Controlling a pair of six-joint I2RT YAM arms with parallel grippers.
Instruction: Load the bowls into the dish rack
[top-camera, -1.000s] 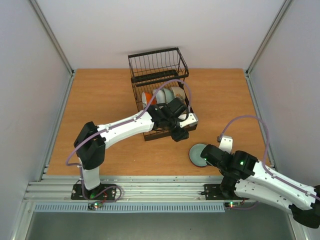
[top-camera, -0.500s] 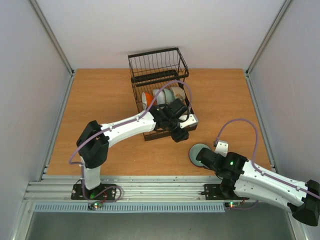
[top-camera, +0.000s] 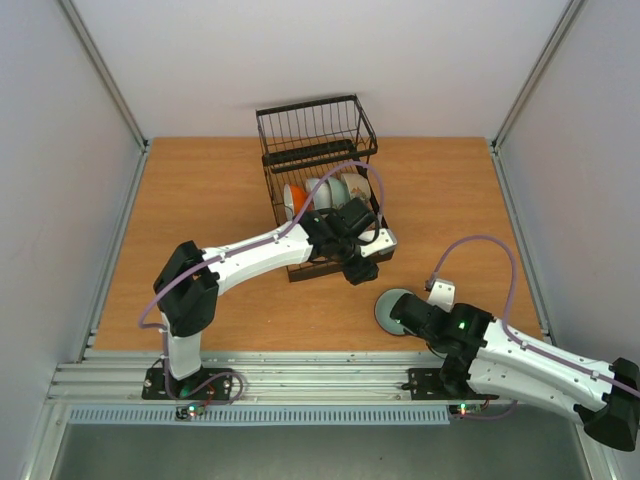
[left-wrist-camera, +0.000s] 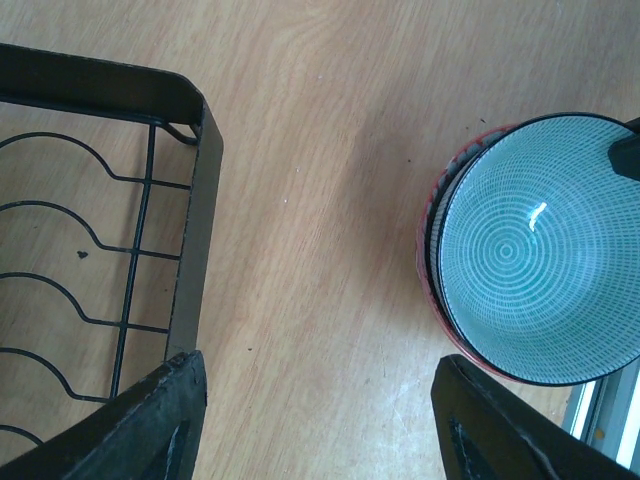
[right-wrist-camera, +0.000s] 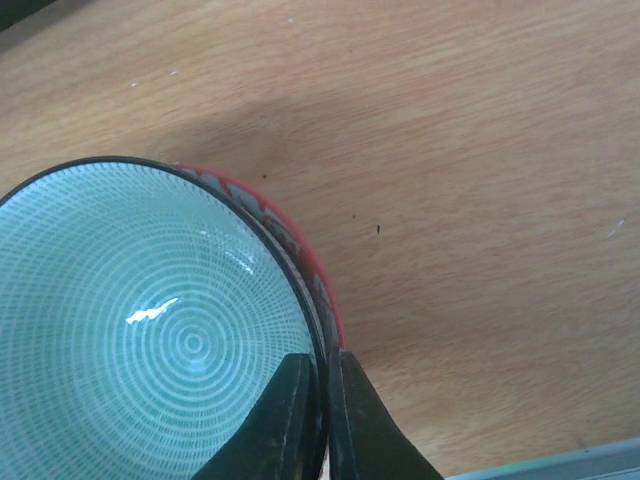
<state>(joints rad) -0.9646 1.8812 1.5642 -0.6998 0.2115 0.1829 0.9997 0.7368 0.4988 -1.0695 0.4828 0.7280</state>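
Three or so bowls (top-camera: 322, 190) stood loaded in the dish rack (top-camera: 318, 160), while two nested bowls (left-wrist-camera: 535, 245) remained on the table just beside it, rims pinched by the right gripper (right-wrist-camera: 322, 415), and the left gripper (left-wrist-camera: 320, 420) hung spread, empty.

The patterned bowl (right-wrist-camera: 160, 340) is pale turquoise inside, ruled with fine white concentric rings crossed by radial ticks, and edged with a thin black rim. Beneath it sits a red bowl (right-wrist-camera: 318, 268), showing only as a red crescent with a grey scalloped band. The dish rack (left-wrist-camera: 150, 220) is black wire. In it stand an orange bowl (top-camera: 297, 195) and cream-white bowls (top-camera: 340, 188). The worktop (top-camera: 200, 200) is warm orange-brown woodgrain. Both arms are white with black joints and lilac cables.
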